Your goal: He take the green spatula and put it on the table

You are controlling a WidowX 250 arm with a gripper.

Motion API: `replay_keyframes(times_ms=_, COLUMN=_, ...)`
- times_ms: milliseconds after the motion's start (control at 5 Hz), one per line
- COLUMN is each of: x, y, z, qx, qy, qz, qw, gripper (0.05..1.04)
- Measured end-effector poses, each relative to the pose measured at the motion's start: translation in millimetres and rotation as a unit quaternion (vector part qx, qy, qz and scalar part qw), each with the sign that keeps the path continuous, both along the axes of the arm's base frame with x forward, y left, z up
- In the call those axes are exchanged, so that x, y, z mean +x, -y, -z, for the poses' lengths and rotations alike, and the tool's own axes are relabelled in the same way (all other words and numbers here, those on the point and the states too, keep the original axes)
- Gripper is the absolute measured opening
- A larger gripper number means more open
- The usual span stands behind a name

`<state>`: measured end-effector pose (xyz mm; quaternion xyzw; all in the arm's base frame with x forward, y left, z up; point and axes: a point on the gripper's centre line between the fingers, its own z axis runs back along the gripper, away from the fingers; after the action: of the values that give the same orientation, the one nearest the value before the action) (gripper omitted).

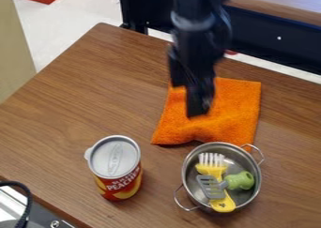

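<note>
The black gripper [195, 102] hangs over the orange cloth, above and behind the metal pot; how its two sides stand is unclear. The spatula [212, 186] lies inside the pot [187, 175], its grey slotted head at the left and its thick green handle [240, 180] at the right. A yellow brush [222, 204] with white bristles shares the pot, partly under the spatula's head. The gripper is apart from the pot and the spatula.
An orange cloth [235, 112] lies behind the pot on the brown wooden table [81, 95]. A red and yellow can [117, 163] stands left of the pot. A metal appliance with a black cable [26, 208] is at the lower left corner.
</note>
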<state>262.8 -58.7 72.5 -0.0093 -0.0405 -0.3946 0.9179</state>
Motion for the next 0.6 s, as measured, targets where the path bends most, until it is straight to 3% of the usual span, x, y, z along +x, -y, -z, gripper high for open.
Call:
replay_keyframes(times_ms=400, x=-3, y=40, z=7.1, qx=-0.003, qy=0.081, qz=0.034, qw=0.9962, gripper=0.998)
replay_keyframes(times_ms=600, x=-2, y=49, z=23.2, qx=0.019, qy=0.081, qz=0.043, qw=0.9956, gripper=0.997)
